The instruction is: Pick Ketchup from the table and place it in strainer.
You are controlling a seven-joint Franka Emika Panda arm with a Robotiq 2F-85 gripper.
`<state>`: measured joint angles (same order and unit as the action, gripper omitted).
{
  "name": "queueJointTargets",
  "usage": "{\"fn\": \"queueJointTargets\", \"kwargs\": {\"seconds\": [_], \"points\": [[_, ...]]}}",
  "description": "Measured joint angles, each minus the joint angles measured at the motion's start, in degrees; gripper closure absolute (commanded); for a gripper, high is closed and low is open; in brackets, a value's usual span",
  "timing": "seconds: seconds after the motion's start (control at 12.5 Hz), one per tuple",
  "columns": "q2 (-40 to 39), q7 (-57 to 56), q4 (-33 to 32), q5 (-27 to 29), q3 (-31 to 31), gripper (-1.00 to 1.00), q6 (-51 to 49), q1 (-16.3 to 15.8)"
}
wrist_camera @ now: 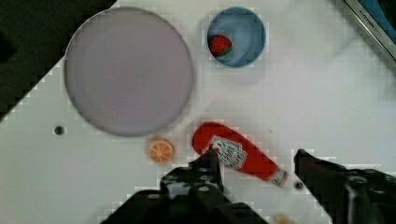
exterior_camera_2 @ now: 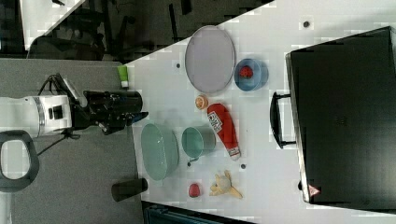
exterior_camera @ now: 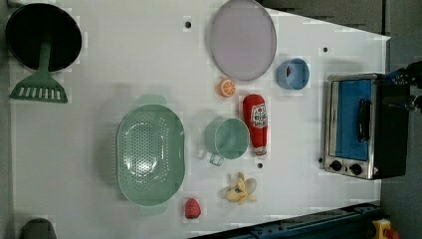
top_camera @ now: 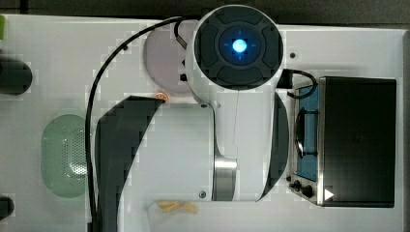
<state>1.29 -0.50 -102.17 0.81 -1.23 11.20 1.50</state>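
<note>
White table [exterior_camera: 124,59] under everything, dark floor beyond its edges. On it, one Ketchup [exterior_camera: 256,124] bottle, lying flat near the table's middle, just beside one pale-green cup [exterior_camera: 229,139] and apart from it, not gripped by anything. One strainer [exterior_camera: 150,155], pale green and oval, dotted bottom bare, resting on the cup's other side, toward the left view's left edge of the table. One round greyish-lilac plate [exterior_camera: 243,39] close to the left view's top edge. One orange slice [exterior_camera: 227,87] between plate and bottle. One blue cup [exterior_camera: 293,73] beside the plate, with one strawberry [wrist_camera: 220,45] inside, as seen in the wrist view. A second strawberry [exterior_camera: 192,208] loose near the left view's bottom edge, just off the strainer's end. One peeled banana [exterior_camera: 241,190] close by, near that same edge. One toaster oven [exterior_camera: 354,125] along the left view's right edge, handle facing the table's middle. One black pan [exterior_camera: 42,36] in the left view's top-left corner, one green spatula [exterior_camera: 40,82] resting across its rim. One gripper [wrist_camera: 254,161], fingers apart and holding nothing, raised above the table; Ketchup showing between the two fingers [wrist_camera: 210,163] in the wrist view. In the right view, gripper [exterior_camera_2: 140,114] off the table's edge beside the strainer.
</note>
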Motion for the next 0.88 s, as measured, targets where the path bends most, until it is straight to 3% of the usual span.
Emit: {"fn": "queueJointTargets", "kwargs": {"seconds": [0.24,0.56,0.88], "points": [[8.6,0.0,-8.5,0.0,-3.7,-1.00,-7.0,3.8],[12.3,-1.3,-9.6,0.2,-4.3,-1.00,-1.1,5.0],[8.6,-11.2,-15.6,0.2,-5.5,-1.00,10.0,5.7]]}}
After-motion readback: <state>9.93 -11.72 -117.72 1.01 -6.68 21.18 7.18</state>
